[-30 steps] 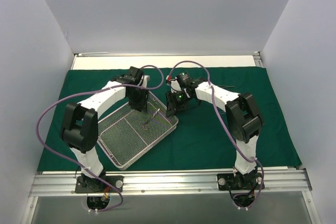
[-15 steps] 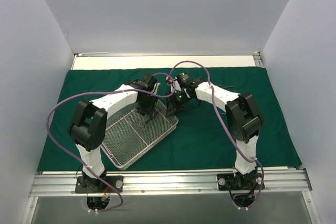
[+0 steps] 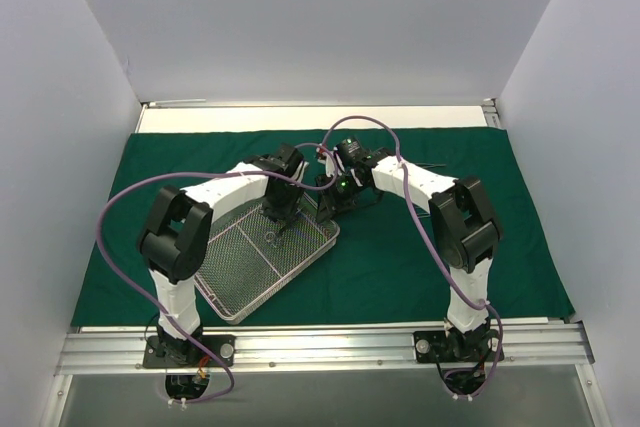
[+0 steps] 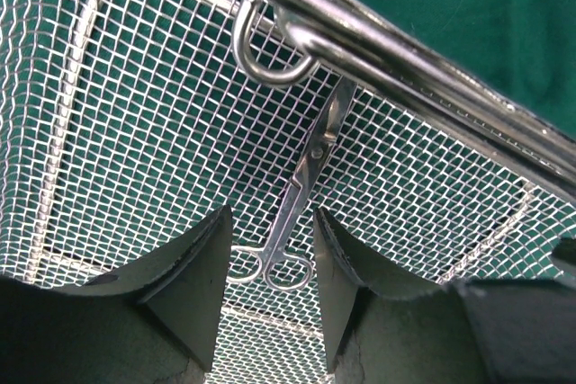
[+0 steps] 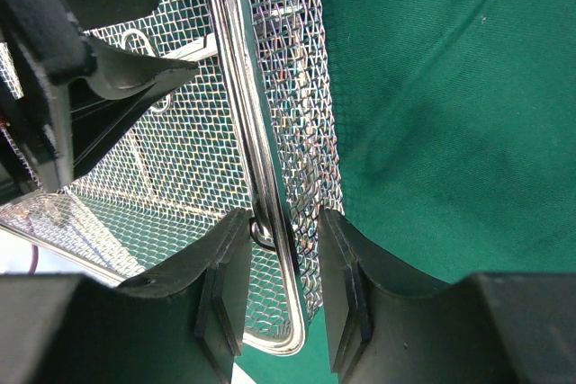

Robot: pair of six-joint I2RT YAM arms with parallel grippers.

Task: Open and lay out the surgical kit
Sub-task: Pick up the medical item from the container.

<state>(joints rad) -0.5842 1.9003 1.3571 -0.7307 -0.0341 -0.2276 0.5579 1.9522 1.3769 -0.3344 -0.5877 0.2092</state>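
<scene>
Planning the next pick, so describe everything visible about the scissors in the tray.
The scissors are small, thin, shiny steel, and the blades look closed. They lie flat on the mesh floor of the wire-mesh tray. Their two finger rings are nearest the left wrist camera, and the tips point away to the tray wall below a wire handle loop. The rings sit between the fingers of the open left gripper, which do not appear to touch them.

Tally on worktop (image 3: 300, 118): 1 drape (image 3: 500, 237), 1 tray (image 3: 240, 282), 1 scissors (image 4: 297, 191) inside tray. 2 handle loops (image 4: 270, 58) seen on tray rim. 2 arms: left arm (image 3: 170, 242), right arm (image 3: 465, 222). 2 end effectors: left end effector (image 4: 268, 254), right end effector (image 5: 283, 263), 2 fingers each. 2 purple cables (image 3: 115, 212), one per arm. 1 thin item (image 3: 432, 161) on far drape, too small to ID.
</scene>
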